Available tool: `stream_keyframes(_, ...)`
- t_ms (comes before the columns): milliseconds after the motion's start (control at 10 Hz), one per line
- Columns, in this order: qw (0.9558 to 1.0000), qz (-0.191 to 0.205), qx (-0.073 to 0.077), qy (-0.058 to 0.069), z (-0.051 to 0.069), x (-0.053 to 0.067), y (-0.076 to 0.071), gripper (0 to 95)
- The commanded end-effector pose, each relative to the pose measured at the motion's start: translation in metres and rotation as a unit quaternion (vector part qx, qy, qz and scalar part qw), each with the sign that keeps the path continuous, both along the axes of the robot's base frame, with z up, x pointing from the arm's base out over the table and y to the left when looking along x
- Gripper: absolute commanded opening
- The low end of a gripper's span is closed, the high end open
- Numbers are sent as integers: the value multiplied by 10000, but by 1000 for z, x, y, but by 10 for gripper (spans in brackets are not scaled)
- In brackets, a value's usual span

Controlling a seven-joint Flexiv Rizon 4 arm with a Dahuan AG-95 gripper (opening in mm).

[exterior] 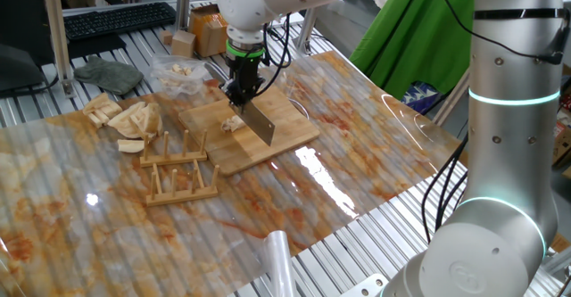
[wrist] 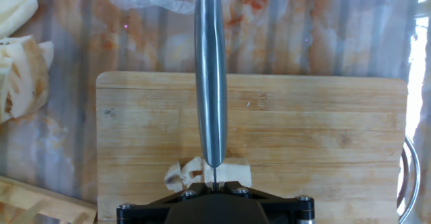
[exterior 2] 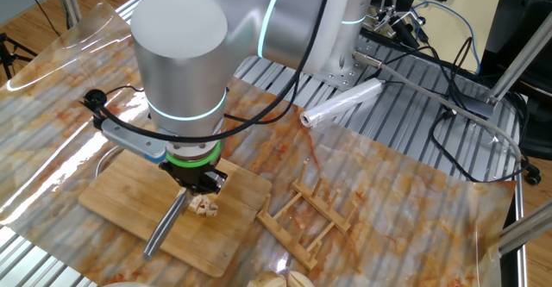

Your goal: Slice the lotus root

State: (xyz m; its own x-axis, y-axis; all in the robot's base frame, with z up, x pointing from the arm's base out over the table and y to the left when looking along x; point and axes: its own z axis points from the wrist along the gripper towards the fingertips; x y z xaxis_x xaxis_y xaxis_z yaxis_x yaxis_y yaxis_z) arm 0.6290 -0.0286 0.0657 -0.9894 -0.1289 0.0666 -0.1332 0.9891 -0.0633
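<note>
The tool, pointing straight down, is clenched on a knife whose blade is held edge-down above the bamboo board. The lotus root, a small cluster of cream pieces, lies on the board directly under the blade. Tan wedge slices lie apart on the table.

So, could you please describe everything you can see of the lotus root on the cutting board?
The lotus root is a small cream-beige piece, already cut into a few ragged chunks that sit close together. It lies on the bamboo cutting board, towards the board's edge nearest the wooden rack. The knife, held in the shut gripper, stands directly over it, its blade coming down onto the pieces.
</note>
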Motion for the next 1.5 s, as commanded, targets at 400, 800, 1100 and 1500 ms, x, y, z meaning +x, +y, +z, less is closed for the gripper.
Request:
stream_keyframes(400, 9999, -131, 61, -23, -43, 3, 5, 0)
stream_keyframes(800, 9997, -225, 117, -71, -42, 3, 5, 0)
stream_keyframes(1100, 9991, -326, 259, 45, -27, 2, 7, 0)
stream_keyframes(1500, 9990, -366, 262, 50, -23, 2, 7, 0)
